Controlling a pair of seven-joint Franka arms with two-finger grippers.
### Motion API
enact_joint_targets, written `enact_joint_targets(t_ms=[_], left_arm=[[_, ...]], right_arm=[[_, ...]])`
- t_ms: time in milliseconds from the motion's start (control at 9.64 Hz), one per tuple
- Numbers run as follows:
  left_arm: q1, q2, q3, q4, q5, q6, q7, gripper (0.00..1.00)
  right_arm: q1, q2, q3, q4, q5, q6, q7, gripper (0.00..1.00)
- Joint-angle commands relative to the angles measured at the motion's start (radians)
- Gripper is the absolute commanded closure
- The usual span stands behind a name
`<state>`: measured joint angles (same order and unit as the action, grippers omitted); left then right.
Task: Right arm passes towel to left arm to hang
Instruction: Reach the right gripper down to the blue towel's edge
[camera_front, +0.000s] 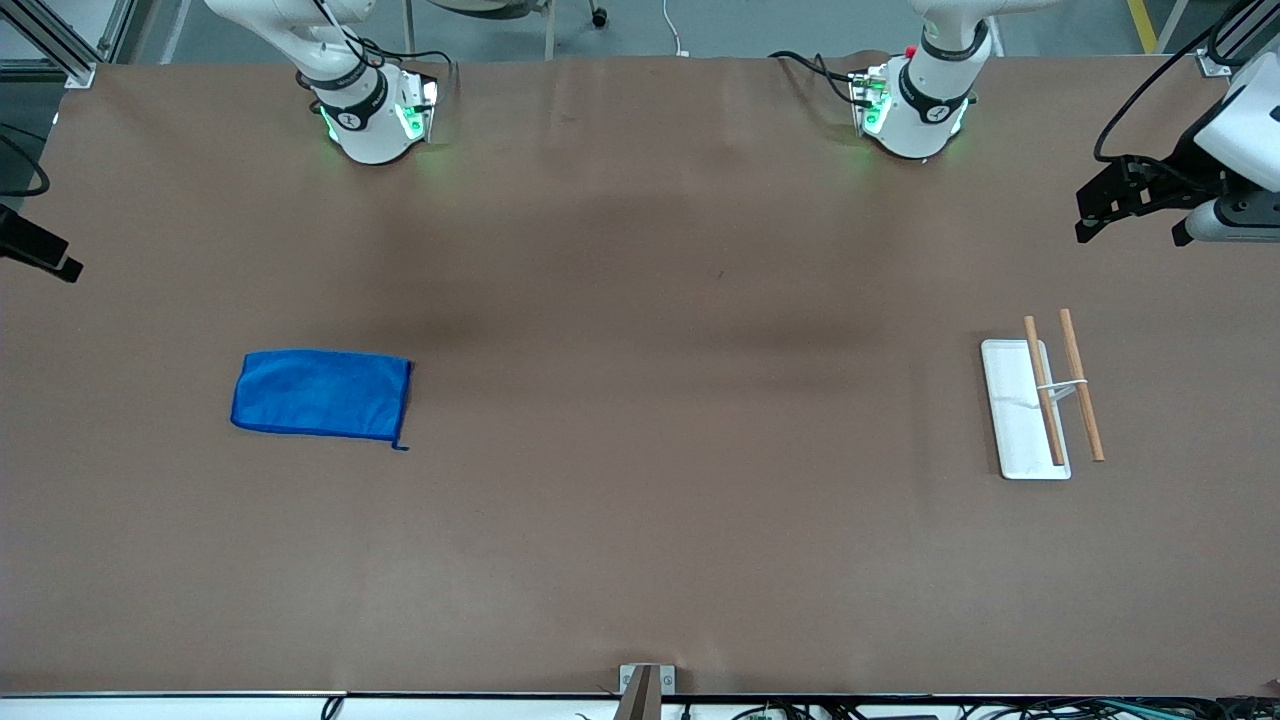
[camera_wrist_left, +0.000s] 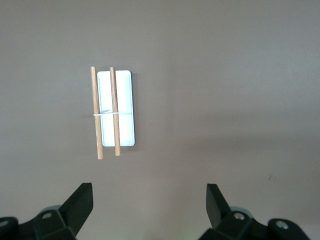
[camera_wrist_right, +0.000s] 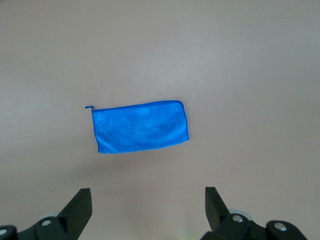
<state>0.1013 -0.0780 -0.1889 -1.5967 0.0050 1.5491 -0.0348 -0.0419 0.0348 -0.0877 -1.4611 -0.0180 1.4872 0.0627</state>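
The towel (camera_front: 322, 394) is a bright blue cloth lying flat on the brown table toward the right arm's end, its small corner loop on the side nearer the front camera. It also shows in the right wrist view (camera_wrist_right: 141, 126). My right gripper (camera_wrist_right: 148, 196) is open and empty, high above the table, apart from the towel; only a tip of it shows in the front view (camera_front: 62, 265). My left gripper (camera_wrist_left: 149, 192) is open and empty, held high (camera_front: 1092, 218) toward the left arm's end of the table.
A white rack base (camera_front: 1012, 420) with two wooden rods (camera_front: 1082, 398) stands toward the left arm's end; it shows in the left wrist view (camera_wrist_left: 125, 107). A small bracket (camera_front: 646, 690) sits at the table edge nearest the front camera.
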Motion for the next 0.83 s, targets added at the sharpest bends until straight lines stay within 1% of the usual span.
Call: enact_joint_targets(t_ms=[0, 415, 726], left_arm=[[0.000, 0.001, 0.003, -0.025, -0.010, 0.008, -0.060, 0.00], [0.001, 0.024, 0.003, -0.011, 0.001, 0.002, -0.027, 0.00], [-0.006, 0.027, 0.002, -0.020, 0.003, 0.002, -0.027, 0.00]], right_arm=[[0.002, -0.019, -0.004, -0.018, 0.006, -0.001, -0.009, 0.00], [0.002, -0.019, -0.004, -0.018, 0.006, -0.001, -0.009, 0.00], [0.000, -0.013, -0.004, -0.009, 0.004, -0.002, -0.010, 0.00]])
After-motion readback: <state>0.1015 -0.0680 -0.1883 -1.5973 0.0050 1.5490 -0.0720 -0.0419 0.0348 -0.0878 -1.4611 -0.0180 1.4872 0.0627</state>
